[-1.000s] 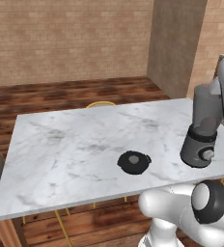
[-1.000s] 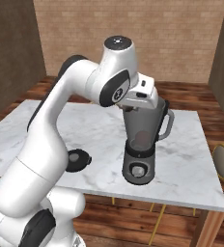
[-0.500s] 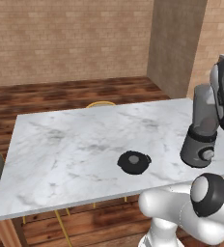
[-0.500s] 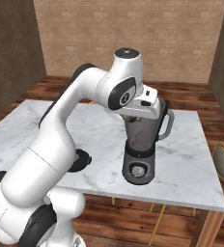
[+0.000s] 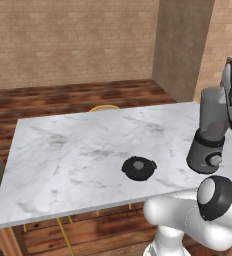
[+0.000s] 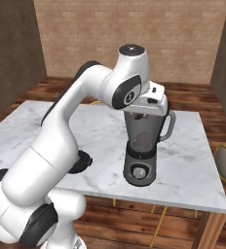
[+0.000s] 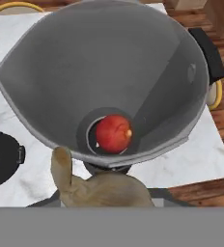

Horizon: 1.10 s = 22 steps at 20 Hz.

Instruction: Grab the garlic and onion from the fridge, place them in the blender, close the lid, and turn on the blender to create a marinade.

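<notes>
The blender (image 5: 208, 135) (image 6: 143, 146) stands near the front right corner of the marble table (image 5: 78, 150). In the hand view its smoky jar (image 7: 109, 62) opens right below the hand. The red onion (image 7: 113, 133) (image 6: 143, 140) lies at the jar's bottom. My gripper (image 6: 146, 111) hovers at the jar's mouth, shut on the tan garlic (image 7: 94, 188), which hides the fingertips. The black lid (image 5: 138, 168) (image 7: 0, 159) lies flat on the table left of the blender. The fridge is out of view.
Yellow-rimmed chairs (image 5: 104, 107) (image 6: 224, 163) stand at the table's far side and ends. A tall grey-brown block (image 5: 180, 45) rises beyond the far right corner. My own arm (image 6: 71, 126) arches over the table's front, between the lid and the blender.
The arm has stretched out and the hand, with the garlic, has come down from above the jar to its mouth. Blender and lid have stayed put.
</notes>
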Available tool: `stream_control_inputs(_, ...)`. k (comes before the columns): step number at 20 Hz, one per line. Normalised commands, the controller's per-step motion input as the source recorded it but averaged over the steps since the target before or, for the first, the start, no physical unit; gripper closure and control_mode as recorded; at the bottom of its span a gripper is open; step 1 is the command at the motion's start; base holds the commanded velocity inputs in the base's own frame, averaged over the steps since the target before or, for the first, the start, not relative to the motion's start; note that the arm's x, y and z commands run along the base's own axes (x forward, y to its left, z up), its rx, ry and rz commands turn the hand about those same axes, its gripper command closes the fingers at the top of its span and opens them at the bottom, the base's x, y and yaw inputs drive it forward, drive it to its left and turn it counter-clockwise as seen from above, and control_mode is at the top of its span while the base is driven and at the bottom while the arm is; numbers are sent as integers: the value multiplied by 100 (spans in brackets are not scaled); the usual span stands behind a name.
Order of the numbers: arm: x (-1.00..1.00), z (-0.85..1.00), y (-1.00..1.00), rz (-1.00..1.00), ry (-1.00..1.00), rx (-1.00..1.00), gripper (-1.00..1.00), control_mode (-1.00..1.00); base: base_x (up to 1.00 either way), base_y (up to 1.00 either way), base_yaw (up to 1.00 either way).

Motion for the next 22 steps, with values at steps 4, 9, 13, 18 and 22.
stream_control_inputs(4, 2, 62, -15, 0, -9, 0, 100, -100, 0, 0, 0)
stream_control_inputs(9, 41, 38, 0, 0, -4, 0, 100, -100, 0, 0, 0)
stream_control_inputs(13, 69, 0, -1, 0, 0, 0, 100, -100, 0, 0, 0)
stream_control_inputs(18, 52, -38, -10, 1, 7, 0, 100, -100, 0, 0, 0)
stream_control_inputs(22, 27, -67, -15, 3, 7, 0, 100, -100, 0, 0, 0)
